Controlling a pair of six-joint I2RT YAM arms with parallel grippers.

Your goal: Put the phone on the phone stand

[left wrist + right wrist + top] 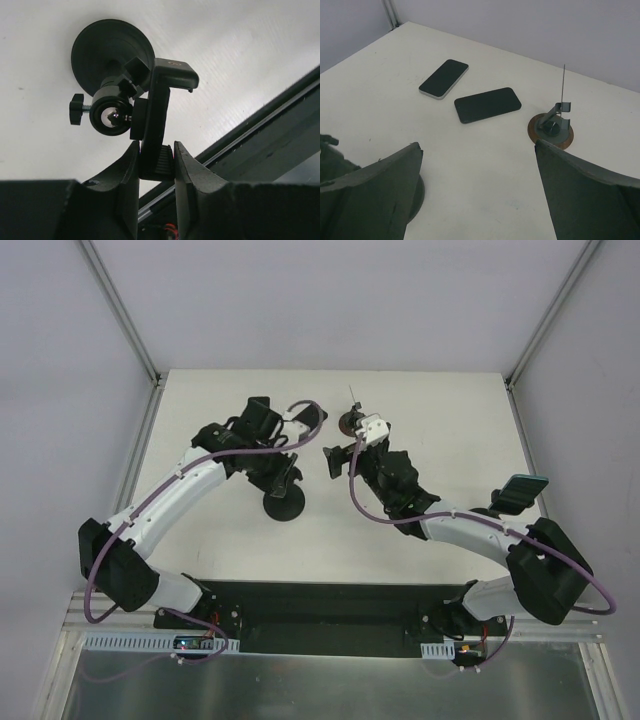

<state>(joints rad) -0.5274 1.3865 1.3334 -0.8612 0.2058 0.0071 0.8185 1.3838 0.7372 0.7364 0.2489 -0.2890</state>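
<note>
The black phone stand [155, 107] has a round suction base [111, 50] on the white table and a clamp arm. My left gripper [156, 165] is shut on the lower end of the clamp; in the top view it [283, 475] is above the base [283, 506]. Two phones lie flat on the table in the right wrist view: one with a silver edge [443, 78] and one all black [487, 104]. The left arm partly hides them in the top view. My right gripper [477, 146] is open and empty, short of the phones, and also shows in the top view [335, 460].
A small metal clip holder on a brown disc [551, 129] with a thin upright pin stands right of the phones; it also shows in the top view [352, 423]. Grey walls and metal frame posts [120, 310] enclose the table. A black rail [260, 135] runs along the near edge.
</note>
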